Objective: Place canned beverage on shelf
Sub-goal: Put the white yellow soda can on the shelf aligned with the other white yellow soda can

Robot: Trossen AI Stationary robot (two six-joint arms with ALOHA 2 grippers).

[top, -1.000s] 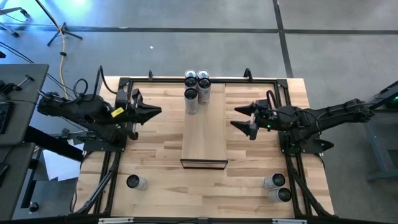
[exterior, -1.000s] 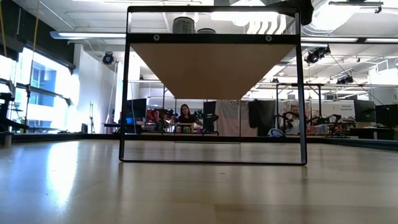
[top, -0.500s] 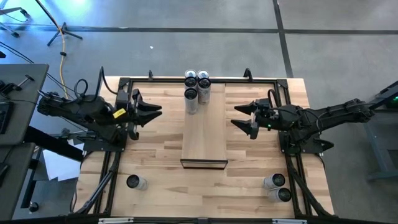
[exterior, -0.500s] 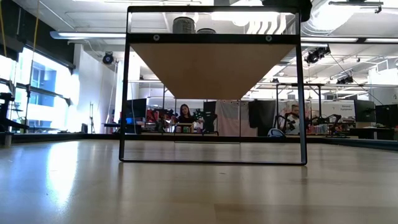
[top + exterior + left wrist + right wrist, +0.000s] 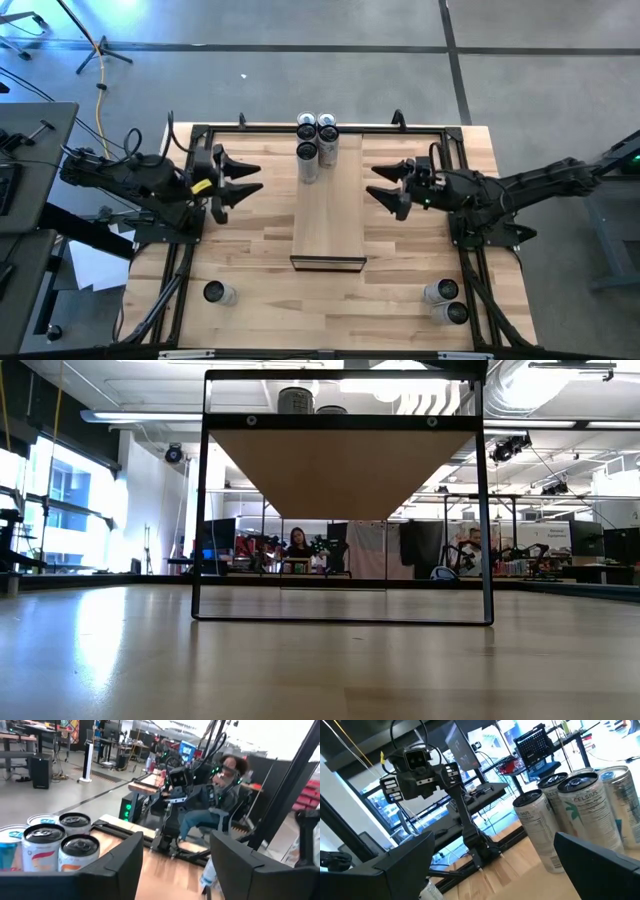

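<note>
Four silver cans (image 5: 317, 140) bunched at the far end of the long light-wood shelf (image 5: 328, 210)
Left gripper (image 5: 247, 181) and right gripper (image 5: 380, 184) flanking it – both spread open, holding nothing

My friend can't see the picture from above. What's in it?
Four cans stand together at the far end of a long wooden shelf. The left claw and right claw hover open beside it, empty.

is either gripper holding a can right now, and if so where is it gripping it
No, nothing is held. The left gripper and right gripper are both open and empty, one on each side of the shelf.
</note>
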